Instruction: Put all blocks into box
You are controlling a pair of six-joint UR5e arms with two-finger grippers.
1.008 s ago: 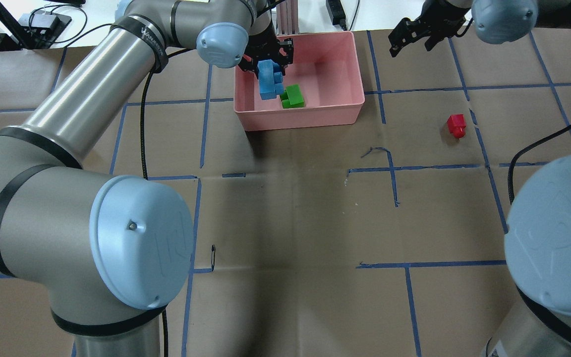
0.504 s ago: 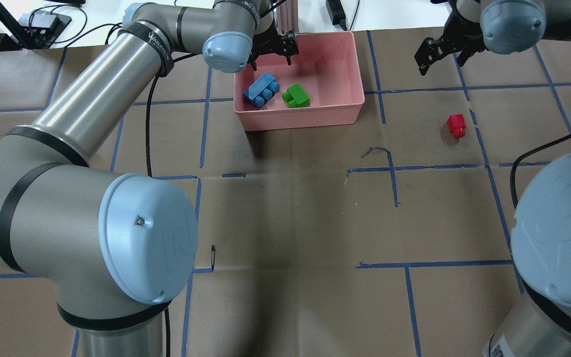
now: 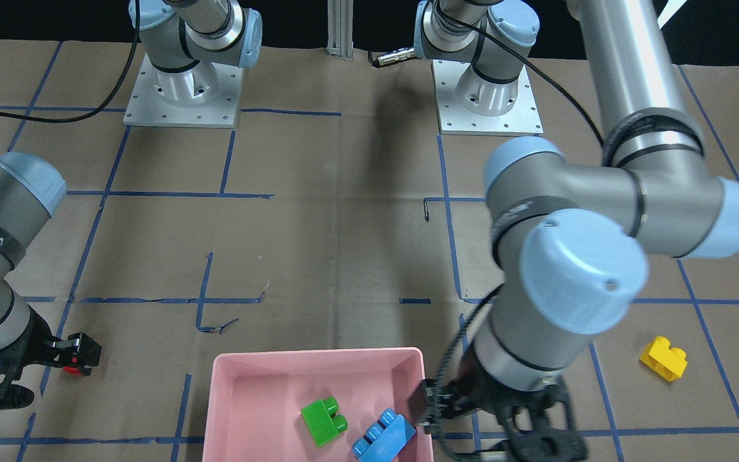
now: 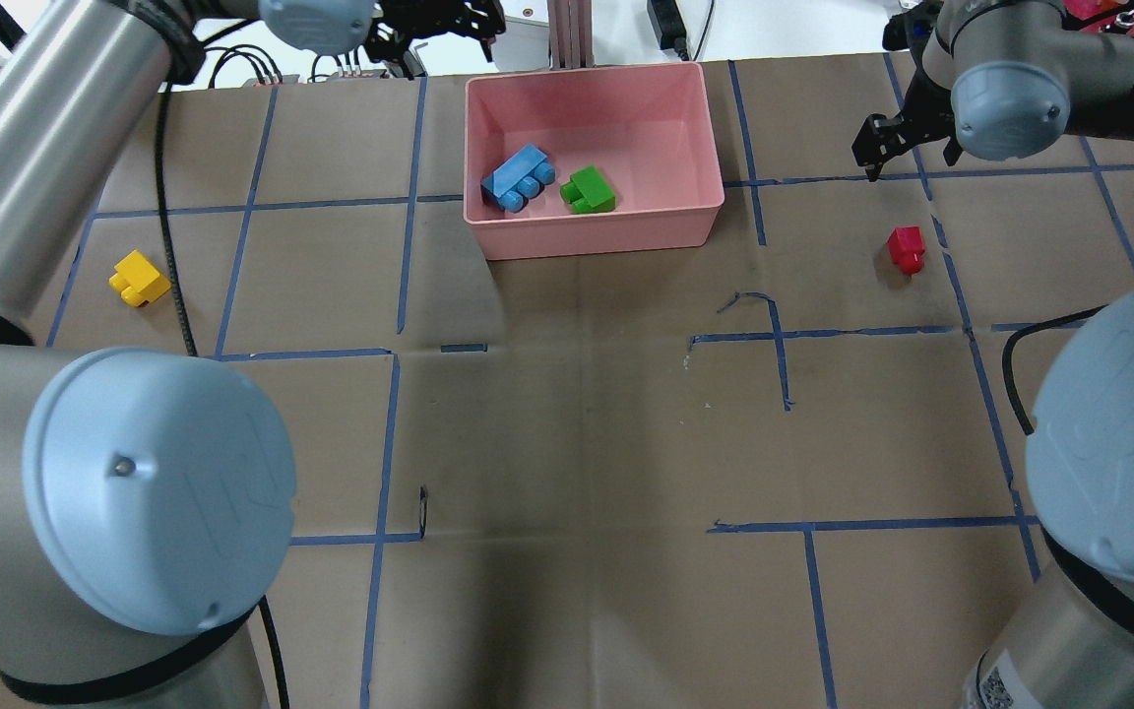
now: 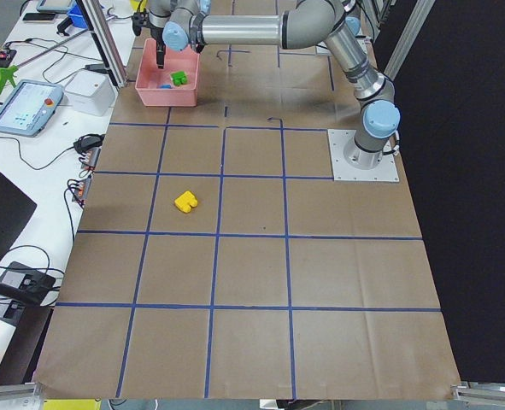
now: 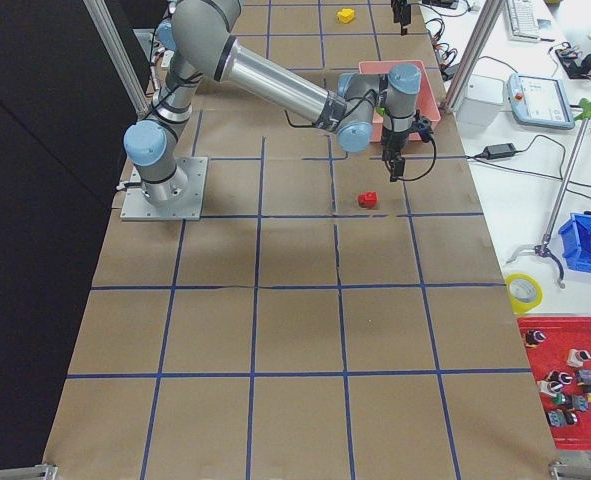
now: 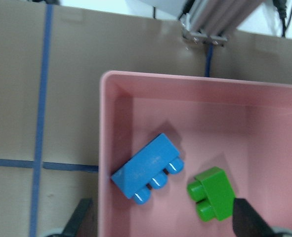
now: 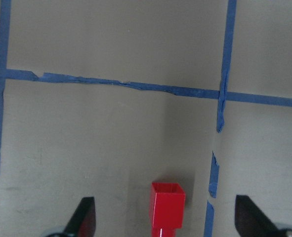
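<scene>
The pink box (image 4: 695,128) stands at the table's far middle. In it lie the light blue block (image 4: 519,177) and the green block (image 4: 590,190), side by side near its left front. The yellow block (image 4: 139,278) lies on the table at the left. The red block (image 4: 907,248) lies on the table at the right. My left gripper (image 4: 434,22) is open and empty, high beyond the box's far left corner; its wrist view shows the blue block (image 7: 148,170) and green block (image 7: 212,197) below. My right gripper (image 4: 877,148) is open just beyond the red block (image 8: 166,205).
Blue tape lines grid the brown paper table cover (image 4: 577,423). An aluminium post (image 4: 567,34) stands just behind the box. Cables and devices lie past the far edge. The left arm's elbow (image 4: 158,487) fills the near left of the overhead view.
My left gripper let go of the blue block, which now lies in the box, and pulled up and away to the far left. My right gripper moved down toward the red block.
</scene>
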